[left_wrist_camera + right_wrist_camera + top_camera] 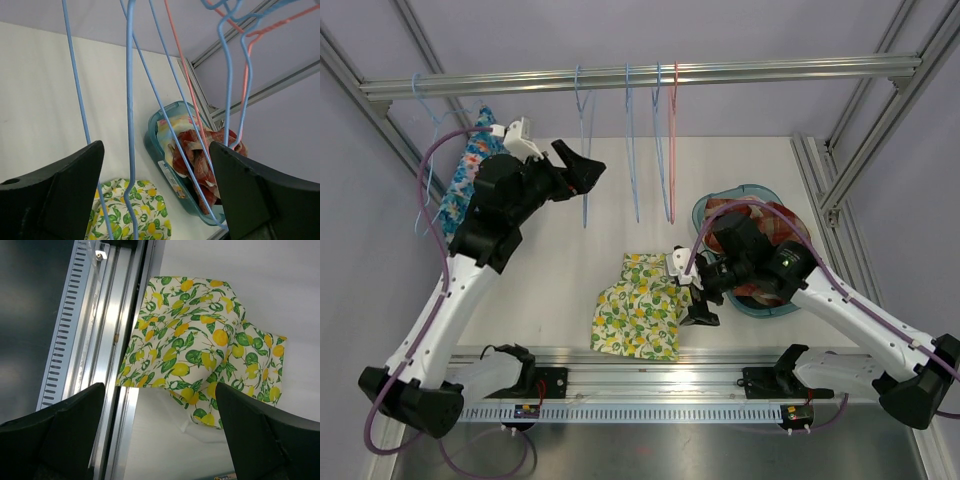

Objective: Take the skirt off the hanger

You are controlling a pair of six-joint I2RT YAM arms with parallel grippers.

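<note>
Seeing the whole table [550,270] on top cam? (desk)

Yep. Rail [720,72] runs across the back, higher than both pincers. Teal basket [701,206] full of clothes sits just behind my R pincer [695,305], w/ the arm reaching over it. (me)

And the skirt? (desk)

Lemon-print skirt [640,305] is off any hanger, lying crumpled on the table right under the R pincer and spreading out to its left. R wrist cam shows the print below the gap. Fingers spread apart, nothing held. (me)

L side? (desk)

L pincer [582,168] is up high, well apart from the skirt, fingers wide. Several blue hanger [131,125] wires hang in the gap, not gripped; can't tell if they touch. More blue wires and a pink hanger [673,140] hang to its right. Floral garment [470,170] hangs behind the L arm. (me)
</note>
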